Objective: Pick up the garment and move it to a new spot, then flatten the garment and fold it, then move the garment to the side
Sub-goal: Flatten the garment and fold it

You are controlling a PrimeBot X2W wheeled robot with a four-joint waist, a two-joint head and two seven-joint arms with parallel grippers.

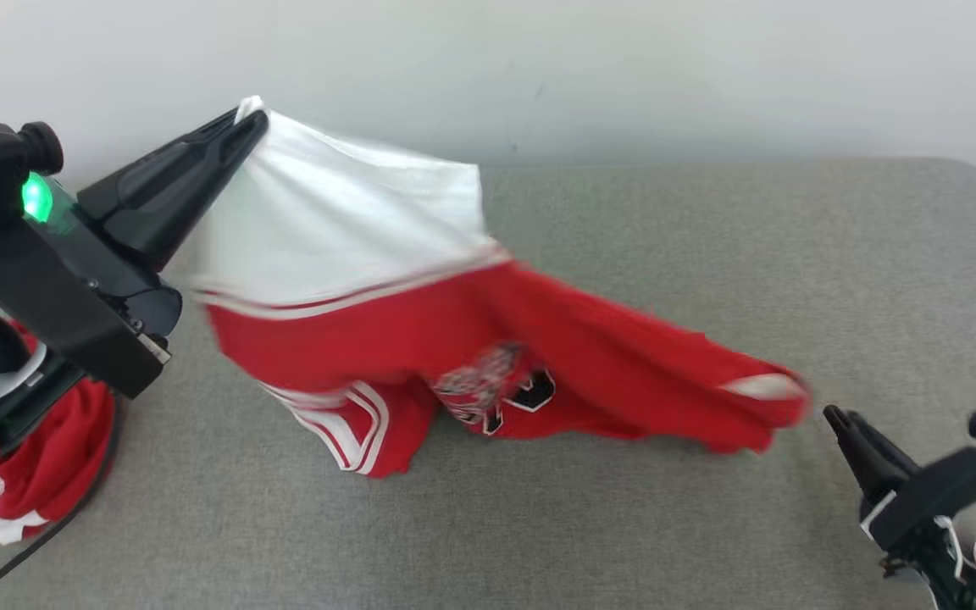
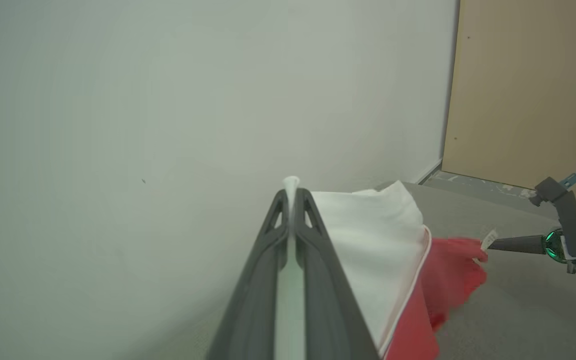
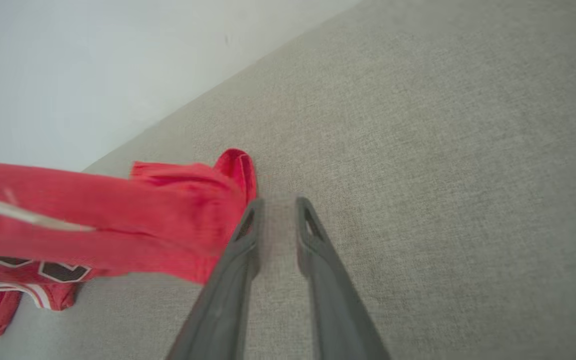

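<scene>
At the grey cushion's (image 1: pixel 708 254) back left, my left gripper (image 1: pixel 246 123) holds the shirt (image 1: pixel 420 339) up; my right gripper (image 1: pixel 835 417) is open, empty. Flattening and folding are left, I think.

read nothing for certain. made out black characters (image 1: pixel 530 391) edged in white on the red front of the garment (image 1: pixel 386 339), beside a blurred printed patch. found them crumpled into folds and smeared by blur, and could tell neither digit nor letter. caught the same black, white-edged shapes from the right wrist view, cut short there by the cloth's folds.
</scene>
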